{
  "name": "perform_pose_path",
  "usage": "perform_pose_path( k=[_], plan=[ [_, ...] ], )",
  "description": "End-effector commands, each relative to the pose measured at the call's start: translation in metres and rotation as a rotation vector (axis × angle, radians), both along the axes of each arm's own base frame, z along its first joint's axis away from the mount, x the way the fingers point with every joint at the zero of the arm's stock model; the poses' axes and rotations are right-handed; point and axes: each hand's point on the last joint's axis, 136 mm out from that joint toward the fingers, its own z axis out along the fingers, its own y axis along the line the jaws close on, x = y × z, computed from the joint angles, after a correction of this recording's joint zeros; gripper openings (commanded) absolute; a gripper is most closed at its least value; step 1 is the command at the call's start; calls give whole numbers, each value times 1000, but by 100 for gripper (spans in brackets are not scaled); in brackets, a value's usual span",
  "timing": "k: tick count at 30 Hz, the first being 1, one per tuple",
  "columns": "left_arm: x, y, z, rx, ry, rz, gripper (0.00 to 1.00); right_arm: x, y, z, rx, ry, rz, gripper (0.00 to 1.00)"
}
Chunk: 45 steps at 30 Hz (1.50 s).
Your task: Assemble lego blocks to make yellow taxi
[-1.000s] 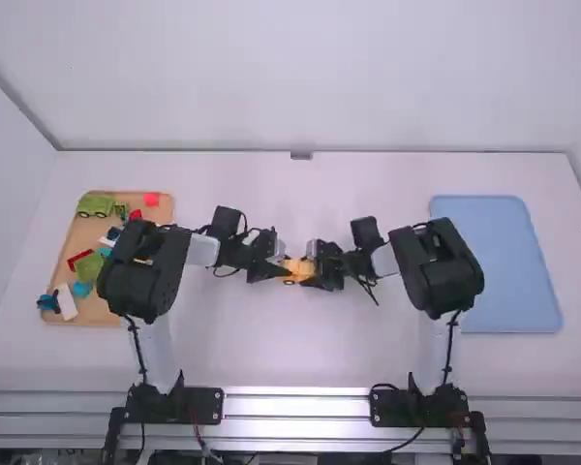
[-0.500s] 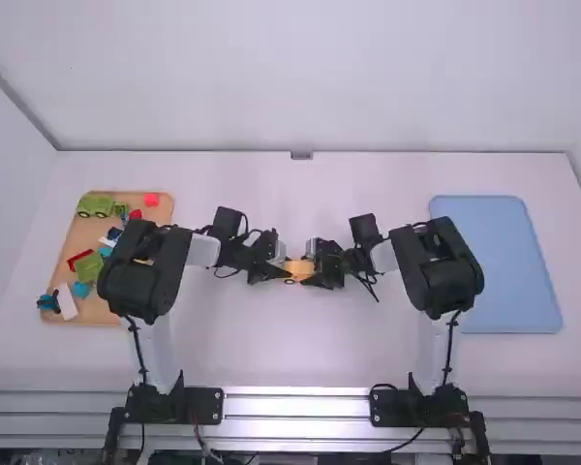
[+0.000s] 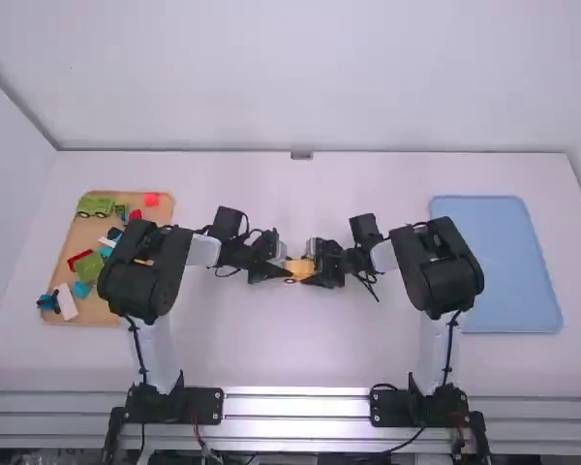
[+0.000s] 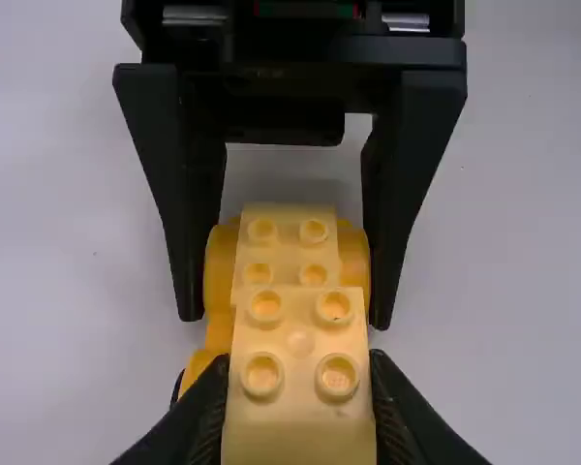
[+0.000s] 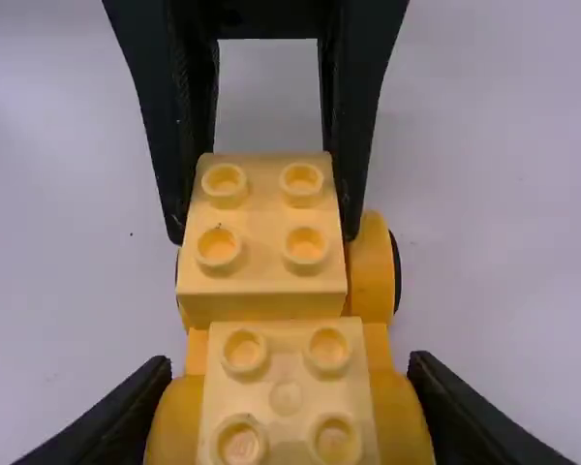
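The yellow taxi (image 3: 298, 263) is between two grippers, over the middle of the bench (image 3: 300, 354); if it touches the bench, I cannot tell. The left gripper (image 3: 282, 272) comes from one side and the right gripper (image 3: 315, 272) from the other, with their tips near each other.

In the left wrist view, the fingers of the left gripper (image 4: 298, 383) are closed on the near studded block (image 4: 300, 421) of the taxi, one on each side. In the right wrist view, the fingers of the right gripper (image 5: 289, 397) are gripping the rounded yellow body (image 5: 177, 417) of the taxi. Between its rounded sides sits another studded block (image 5: 286, 363). A black wheel (image 5: 396, 271) is visible at the side.

On the left of the bench lies a tan tray (image 3: 97, 312) with a green toy car (image 3: 95, 205), a red block (image 3: 79, 259) and a white block (image 3: 67, 301). A blue tray (image 3: 494, 262) lies on the right.
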Motion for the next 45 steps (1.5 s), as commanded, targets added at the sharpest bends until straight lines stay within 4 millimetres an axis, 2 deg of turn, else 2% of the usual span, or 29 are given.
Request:
perform_pose_path(
  k=[1, 13, 16, 21, 26, 29, 33, 39, 45],
  plan=[
    [-2, 0, -20, 105, -12, 13, 5, -6, 5, -5, -11, 28, 12, 22],
    [-1, 0, -20, 107, -16, 14, 6, -7, 5, -6, -12, 29, 13, 22],
    [-1, 1, -21, 112, -16, 17, 2, -6, 2, -6, -14, 36, 6, 22],
    [-2, 0, -20, 107, -7, 14, 2, -7, 2, -7, -19, 40, 6, 23],
    [-1, -2, -7, 86, 3, 28, 2, -7, 2, -7, -17, 32, 14, 23],
    [3, 2, -12, 126, -7, 48, 2, -7, 2, -7, -17, 32, 12, 24],
    [-3, 4, -16, 140, 27, 48, 2, -8, 3, -7, -20, 31, 14, 24],
    [5, 2, -9, 119, -24, 51, 2, -7, 2, -7, -20, 32, 13, 24],
    [1, 3, -12, 127, 2, 46, 2, -7, 2, -7, -19, 31, 13, 24]
  ],
)
